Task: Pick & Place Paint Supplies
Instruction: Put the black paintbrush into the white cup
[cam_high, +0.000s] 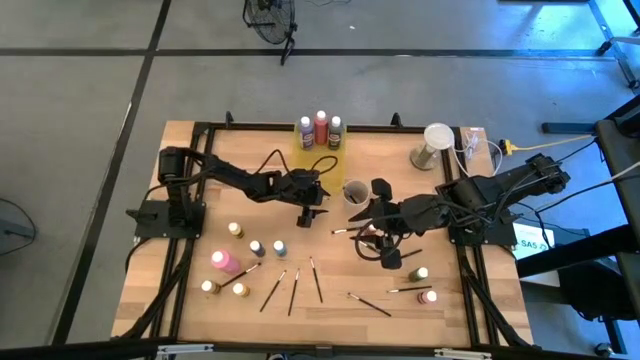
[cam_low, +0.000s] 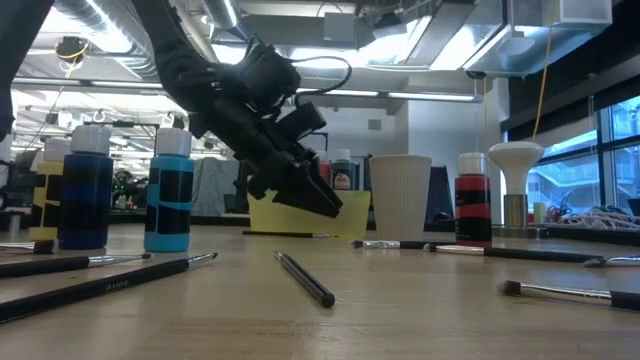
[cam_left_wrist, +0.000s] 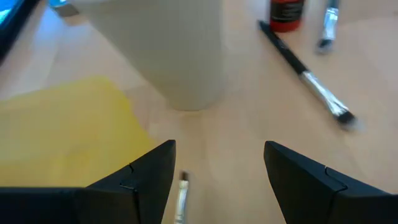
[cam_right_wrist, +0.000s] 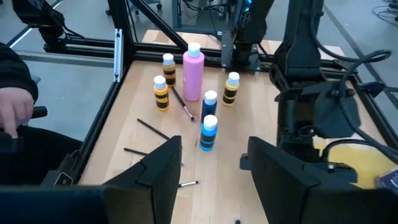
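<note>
My left gripper hangs open, low over the table, beside the pale cup and near the yellow tray. The pale tip of a brush lies on the wood below and between its fingers, untouched. My right gripper is open and empty, high above the table's middle right. Paint bottles stand on the near left: a tall pink one and two white-capped blue ones. Three brushes lie near the front edge. Three bottles stand in the tray.
Ahead of my left gripper stand the cup, a red bottle and a loose brush. A white-topped stand is at the far right. Two bottles and more brushes lie near right. A person's hand shows beyond the table.
</note>
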